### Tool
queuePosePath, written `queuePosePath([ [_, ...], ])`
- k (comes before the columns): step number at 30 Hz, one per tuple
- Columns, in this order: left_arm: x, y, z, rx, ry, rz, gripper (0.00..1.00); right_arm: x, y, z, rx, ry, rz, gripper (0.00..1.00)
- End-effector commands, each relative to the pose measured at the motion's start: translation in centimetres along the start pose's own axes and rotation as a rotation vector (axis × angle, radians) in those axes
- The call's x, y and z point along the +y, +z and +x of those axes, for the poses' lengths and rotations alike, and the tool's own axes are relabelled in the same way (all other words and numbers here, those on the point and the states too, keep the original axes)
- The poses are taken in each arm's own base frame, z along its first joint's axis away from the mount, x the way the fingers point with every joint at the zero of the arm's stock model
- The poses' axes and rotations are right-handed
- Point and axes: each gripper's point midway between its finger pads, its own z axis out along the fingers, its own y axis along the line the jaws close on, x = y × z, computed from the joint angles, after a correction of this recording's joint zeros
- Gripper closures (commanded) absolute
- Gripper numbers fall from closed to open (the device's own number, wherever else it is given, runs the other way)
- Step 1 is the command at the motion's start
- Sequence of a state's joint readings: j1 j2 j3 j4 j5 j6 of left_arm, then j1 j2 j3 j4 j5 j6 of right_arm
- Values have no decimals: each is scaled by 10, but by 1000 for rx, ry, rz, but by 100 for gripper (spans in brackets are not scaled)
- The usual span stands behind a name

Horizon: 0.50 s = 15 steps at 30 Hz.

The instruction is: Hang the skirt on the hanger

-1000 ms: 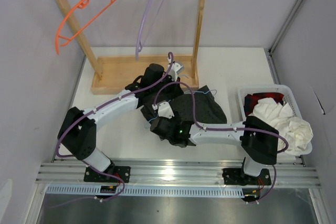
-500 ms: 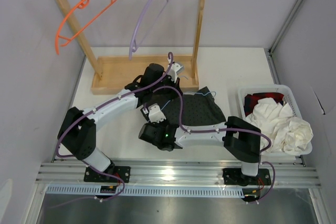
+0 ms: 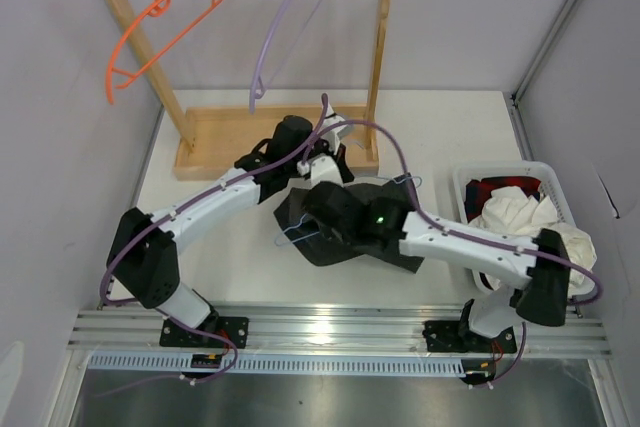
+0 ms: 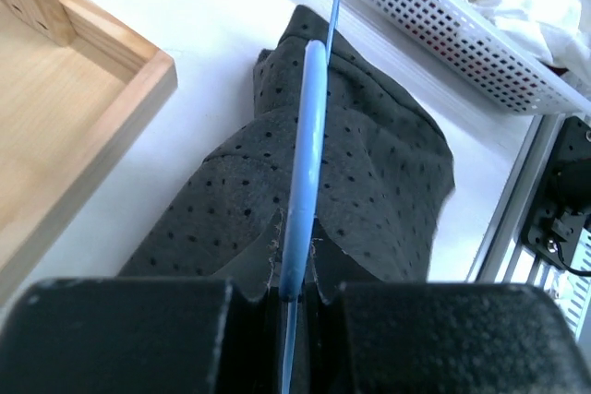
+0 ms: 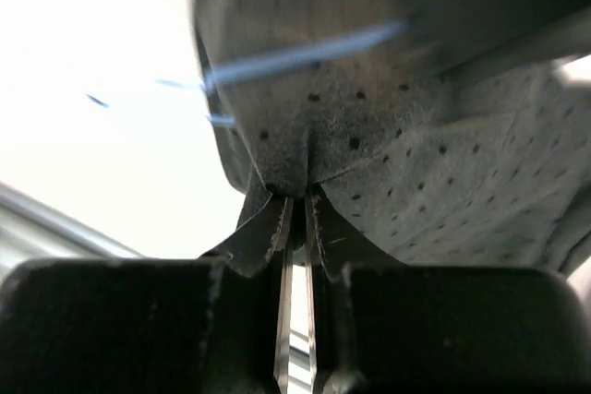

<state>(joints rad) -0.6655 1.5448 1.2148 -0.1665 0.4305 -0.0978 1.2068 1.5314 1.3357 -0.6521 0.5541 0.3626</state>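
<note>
Pinching a fold of the dotted charcoal skirt (image 5: 388,173), the right gripper (image 5: 295,205) is closed on the fabric. The left gripper (image 4: 294,283) clamps the light-blue wire hanger (image 4: 309,136), which is held up over the skirt on the white table (image 4: 203,53), near the laundry basket (image 4: 462,39).

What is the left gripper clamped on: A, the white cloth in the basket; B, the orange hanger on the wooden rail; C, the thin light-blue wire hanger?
C: its wrist view shows the left gripper shut on the thin light-blue wire hanger, above the dark grey dotted skirt.
</note>
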Motion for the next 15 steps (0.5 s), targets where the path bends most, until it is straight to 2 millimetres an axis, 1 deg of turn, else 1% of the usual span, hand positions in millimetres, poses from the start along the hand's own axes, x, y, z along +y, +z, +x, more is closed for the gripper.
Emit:
queuePosePath([
  [1,-19,1,-18,-33,15,49,100,1,-43,-62,-142,99,-171,93],
  [2,-17,3,-15,-23,11,45,100,4,-48,-64,-141,106,-208,93],
  [4,-16,5,-17,-29,5,36,100,4,-60,-74,-151,115,-255,93],
  [6,-16,6,-22,-50,4,36,100,10,-66,-73,-133,102,-293,93],
  [7,-18,5,-31,-65,12,41,100,14,-66,-69,-114,84,-307,94],
  [8,-17,7,-32,-61,9,42,100,19,-68,-65,-99,72,-331,94],
  [9,-21,4,-44,-76,19,51,100,22,-67,-60,-82,59,-338,94],
  [12,-27,2,-52,-81,23,72,100,38,-64,-42,-36,11,-375,94],
  [13,-29,-1,-60,-94,31,74,100,43,-61,-35,-20,-4,-382,94],
  [14,-30,-3,-62,-95,36,81,100,51,-60,-27,-8,-21,-395,95],
  [15,-32,-5,-68,-106,43,86,100,54,-60,-23,1,-27,-404,95],
])
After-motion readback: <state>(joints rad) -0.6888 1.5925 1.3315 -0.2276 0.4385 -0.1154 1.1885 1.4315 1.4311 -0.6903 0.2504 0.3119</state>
